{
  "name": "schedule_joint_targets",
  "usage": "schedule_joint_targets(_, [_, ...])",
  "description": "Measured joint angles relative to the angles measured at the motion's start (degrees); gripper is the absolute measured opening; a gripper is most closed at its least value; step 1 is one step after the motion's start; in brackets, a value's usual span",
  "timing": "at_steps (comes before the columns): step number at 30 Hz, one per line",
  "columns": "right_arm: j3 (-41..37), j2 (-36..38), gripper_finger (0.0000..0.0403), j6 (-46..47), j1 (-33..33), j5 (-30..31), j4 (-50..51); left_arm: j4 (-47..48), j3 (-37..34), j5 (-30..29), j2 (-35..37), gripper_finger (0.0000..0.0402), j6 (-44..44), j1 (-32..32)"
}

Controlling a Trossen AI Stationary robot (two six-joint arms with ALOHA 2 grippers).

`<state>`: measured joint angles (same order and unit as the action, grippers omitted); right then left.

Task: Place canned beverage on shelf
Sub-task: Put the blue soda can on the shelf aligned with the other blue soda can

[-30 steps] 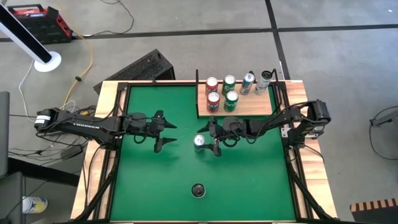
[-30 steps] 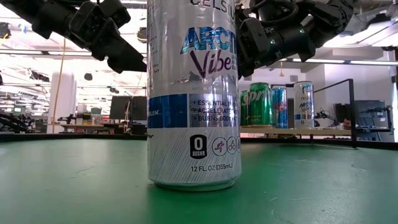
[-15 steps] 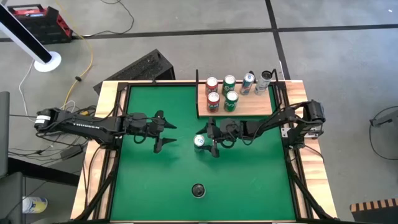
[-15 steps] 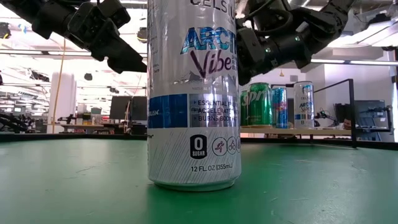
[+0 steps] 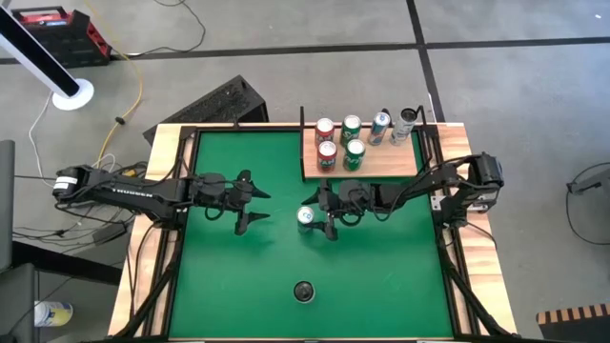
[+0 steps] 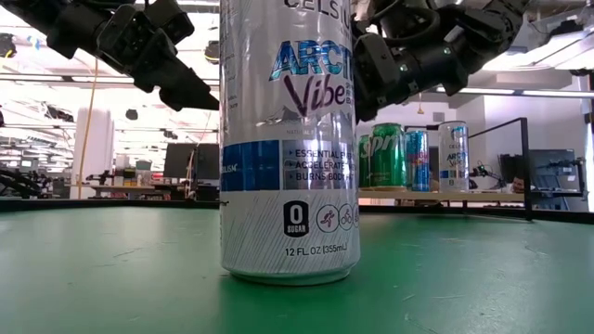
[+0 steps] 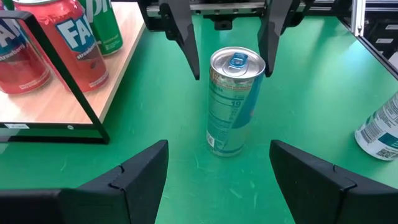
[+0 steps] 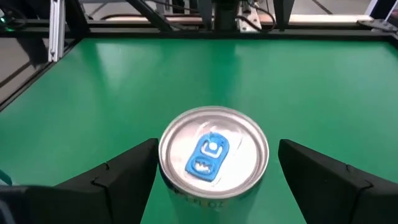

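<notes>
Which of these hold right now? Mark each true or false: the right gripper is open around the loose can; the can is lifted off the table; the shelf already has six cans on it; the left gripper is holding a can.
1. The right gripper is open around the silver can. True: its fingers stand either side of the can, with gaps.
2. The can is lifted off the green table. False: it stands upright on it.
3. The shelf already has six cans on it. True.
4. The left gripper is holding a can. False: it is open and empty, apart from the can.
</notes>
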<state>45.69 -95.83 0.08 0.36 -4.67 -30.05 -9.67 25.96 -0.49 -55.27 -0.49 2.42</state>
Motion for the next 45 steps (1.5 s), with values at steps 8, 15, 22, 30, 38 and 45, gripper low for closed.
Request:
schedule_joint_targets(8, [0.0, 0.0, 0.0309, 1.2, 0.0, -0.1, 0.2, -0.1, 0.0, 0.2, 0.0, 0.0263, 0.4, 0.0])
schedule_joint_targets(15, [-0.1, 5.2, 0.0260, 2.0, 0.0, -0.6, 5.9, -0.2, 0.0, 1.5, 2.7, 0.0263, 2.6, 0.0])
schedule_joint_targets(22, [-0.1, 24.0, 0.0260, -0.5, 0.1, -1.1, 26.1, 0.8, 0.0, 1.7, 6.8, 0.0263, 3.3, -0.1])
schedule_joint_targets(30, [-1.1, 47.2, 0.0260, -1.0, -0.2, 10.6, 50.0, 1.5, 0.0, 1.3, 10.4, 0.0263, 3.7, -0.2])
schedule_joint_targets(38, [-8.1, 63.3, 0.0260, -2.1, -9.6, 13.8, 53.2, -3.4, -0.8, 1.7, 10.6, 0.0263, 7.5, -1.9])
schedule_joint_targets(45, [-8.4, 61.2, 0.0260, -2.6, -23.3, 12.3, 53.0, -29.4, -16.2, -2.0, 16.3, 0.0263, 3.8, 0.0])
